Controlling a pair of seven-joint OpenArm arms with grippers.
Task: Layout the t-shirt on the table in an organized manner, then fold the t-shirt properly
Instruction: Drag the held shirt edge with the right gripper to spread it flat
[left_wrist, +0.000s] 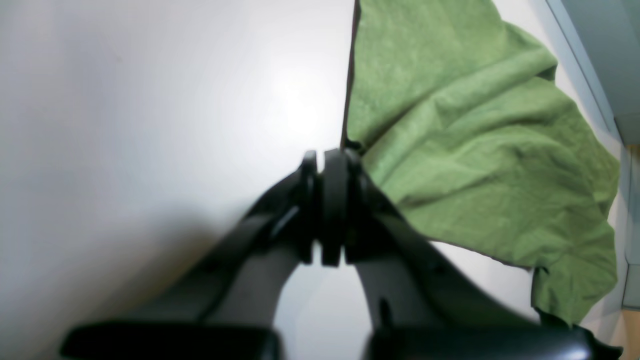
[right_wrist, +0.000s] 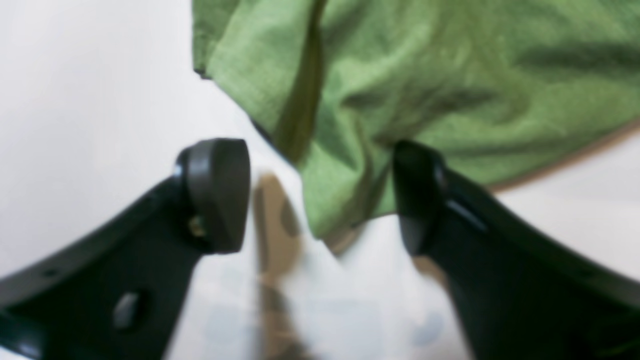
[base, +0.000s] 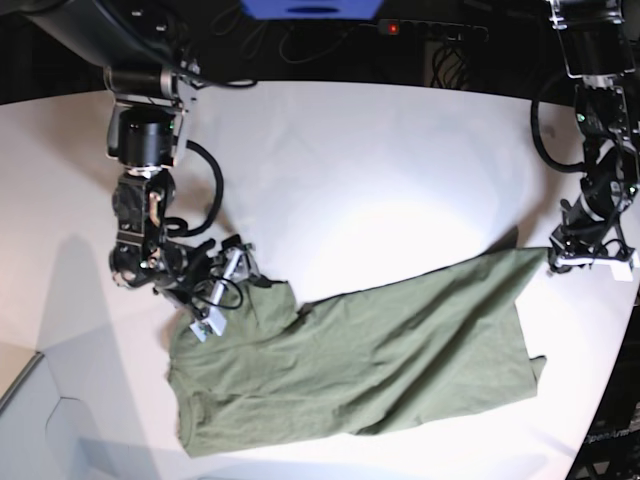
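Between the open right pincer's (right_wrist: 320, 195) fingers, the t-shirt's (right_wrist: 425, 90) edge

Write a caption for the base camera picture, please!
Two arms spread an olive t-shirt across the white table.

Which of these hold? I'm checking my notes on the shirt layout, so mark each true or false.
1. The left pincer is shut on a corner of the t-shirt. True.
2. The right pincer is shut. False: it is open, with cloth between its fingers.
3. The t-shirt is folded neatly. False: it lies spread and wrinkled.
4. The t-shirt lies on the white table. True.
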